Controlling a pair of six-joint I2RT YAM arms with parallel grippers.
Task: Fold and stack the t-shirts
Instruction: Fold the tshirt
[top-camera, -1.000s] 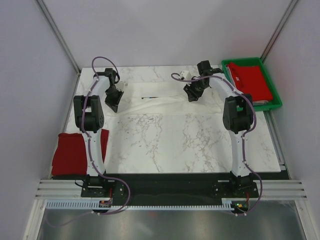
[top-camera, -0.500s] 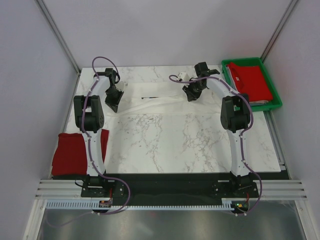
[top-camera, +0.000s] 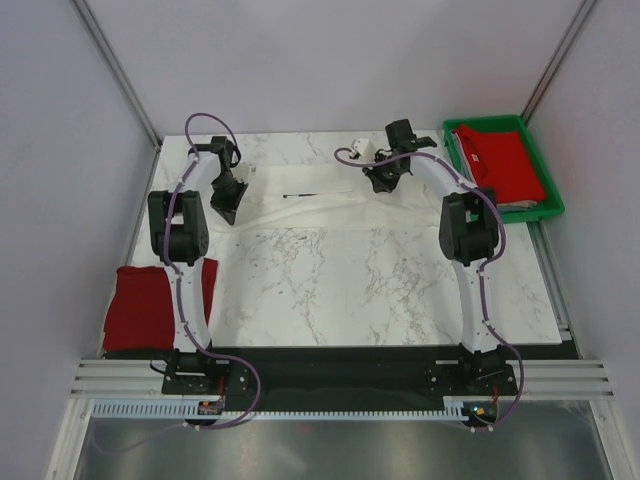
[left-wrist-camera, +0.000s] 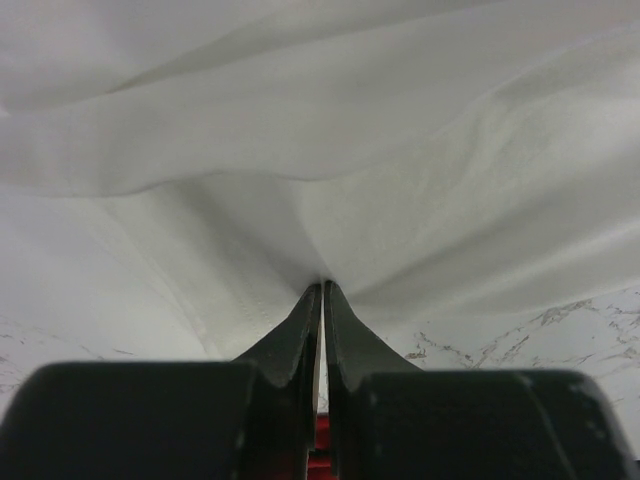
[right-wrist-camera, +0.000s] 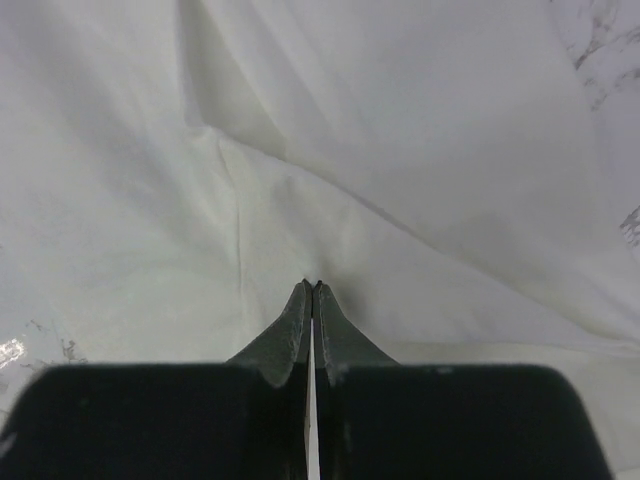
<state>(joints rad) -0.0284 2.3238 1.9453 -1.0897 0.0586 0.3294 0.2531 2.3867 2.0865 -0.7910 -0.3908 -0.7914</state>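
The left gripper (left-wrist-camera: 322, 288) has not moved. It stays at the left end of the white shirt (top-camera: 320, 212), with its jaws pinched shut on a bit of the cloth. The right gripper (right-wrist-camera: 312, 287) is also pinched shut on the shirt. In the last second it has slid a little to the left and farther away. So the right side of the shirt is being pulled in, which looks like the start of a fold. The shirt lies across the far part of the table (top-camera: 330, 290) and is already folded into a long, narrow band.

A folded red shirt (top-camera: 145, 305) sits at the near left, hanging past the table's edge. The near half of the table shows bare marble, so a fold could come that way. At the far right, the tray (top-camera: 485, 122) holds another red shirt (top-camera: 505, 160). It is near the right gripper, so there is less room on that side.
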